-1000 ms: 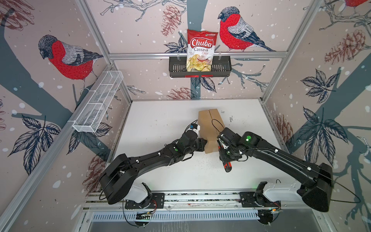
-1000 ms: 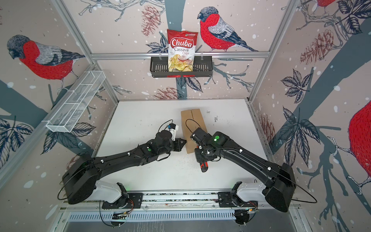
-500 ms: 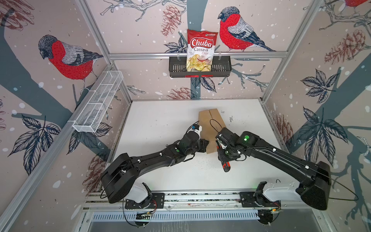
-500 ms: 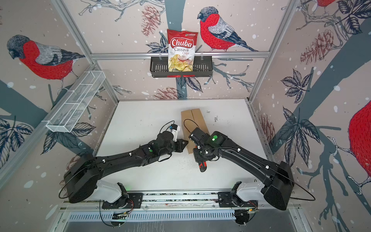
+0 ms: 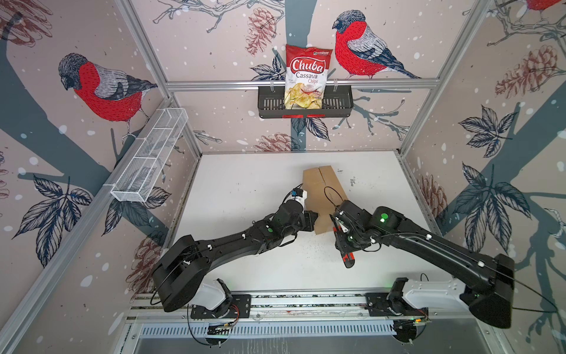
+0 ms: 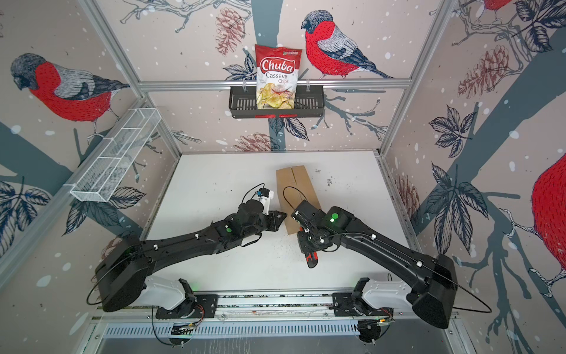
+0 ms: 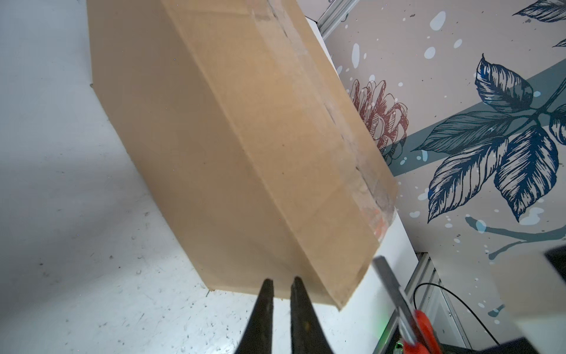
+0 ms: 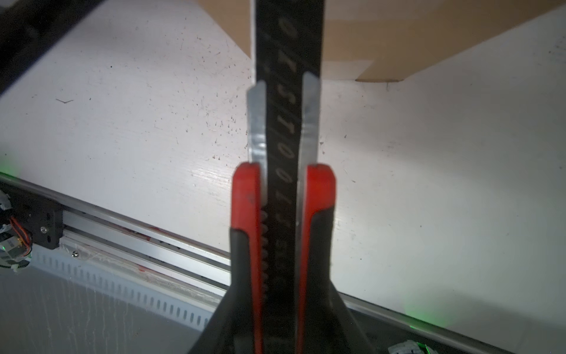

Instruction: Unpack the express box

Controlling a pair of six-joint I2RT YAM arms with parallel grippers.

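Observation:
The express box point(image 5: 321, 190) point(image 6: 295, 190), a closed brown carton with a taped top seam, lies on the white table point(image 5: 245, 184); its long side fills the left wrist view point(image 7: 245, 138). My left gripper point(image 5: 314, 220) point(image 7: 281, 280) is shut and empty, its tips at the box's near left corner. My right gripper point(image 5: 340, 236) point(image 8: 280, 275) is shut on a red and black utility knife point(image 5: 347, 259) point(image 8: 283, 184). The knife's blade points at the box's near end point(image 8: 398, 36); its tip is hidden. The knife point(image 7: 395, 297) also shows beside the box corner.
A black wall basket point(image 5: 337, 105) on the back wall holds a Chuba chips bag point(image 5: 307, 76). A white wire basket point(image 5: 150, 159) hangs on the left wall. The arms' base rail point(image 5: 275, 302) runs along the table's front edge.
Almost nothing. Both grippers stay at the box's near end; the right one with the knife has only wavered slightly sideways.

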